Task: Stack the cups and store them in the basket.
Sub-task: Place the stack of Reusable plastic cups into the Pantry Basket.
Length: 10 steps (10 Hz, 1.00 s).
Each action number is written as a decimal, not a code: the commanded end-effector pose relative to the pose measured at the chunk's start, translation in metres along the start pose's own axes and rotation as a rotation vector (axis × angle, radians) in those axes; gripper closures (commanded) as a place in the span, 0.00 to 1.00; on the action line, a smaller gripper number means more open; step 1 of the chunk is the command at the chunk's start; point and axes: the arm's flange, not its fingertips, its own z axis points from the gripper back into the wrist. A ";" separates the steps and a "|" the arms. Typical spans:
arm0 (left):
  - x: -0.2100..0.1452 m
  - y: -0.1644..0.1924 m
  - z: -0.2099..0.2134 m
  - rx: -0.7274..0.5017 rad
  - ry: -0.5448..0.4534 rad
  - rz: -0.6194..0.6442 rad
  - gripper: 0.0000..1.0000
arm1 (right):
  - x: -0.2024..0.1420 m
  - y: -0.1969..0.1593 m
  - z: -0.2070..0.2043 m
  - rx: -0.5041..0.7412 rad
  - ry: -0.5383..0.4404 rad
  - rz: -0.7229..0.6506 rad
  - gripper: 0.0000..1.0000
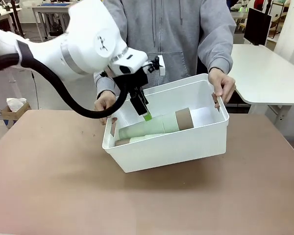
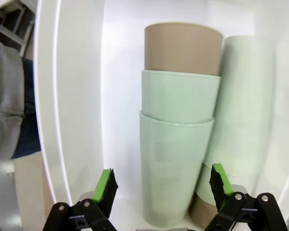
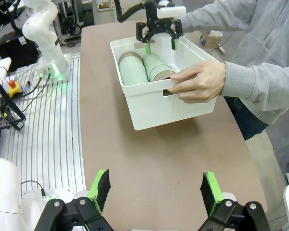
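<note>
The white basket is tipped toward me, with a person's hands holding both ends. Two stacks of cups lie on their sides inside it. One stack is mint green with a tan cup at its end. The other stack lies lower. My left gripper hangs open just above the cups inside the basket. In the left wrist view its fingers straddle the mint and tan stack without touching it, and the second stack lies beside it. My right gripper is open over bare table with nothing in it.
The brown table has free room in front of and left of the basket. In the right wrist view a hand grips the basket's slot handle. The person stands close behind the basket at the far edge. A white table stands at the back right.
</note>
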 end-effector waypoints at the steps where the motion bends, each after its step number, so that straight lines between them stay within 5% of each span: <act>1: -0.014 -0.013 0.040 -0.031 -0.047 -0.018 0.00 | 0.001 -0.001 0.002 0.002 -0.014 0.024 0.00; 6: -0.080 -0.061 0.210 0.053 -0.103 -0.052 0.00 | 0.001 -0.001 0.002 0.002 -0.014 0.024 0.00; 10: -0.178 -0.090 0.308 0.065 -0.286 -0.010 0.00 | 0.001 -0.001 0.002 0.002 -0.014 0.024 0.00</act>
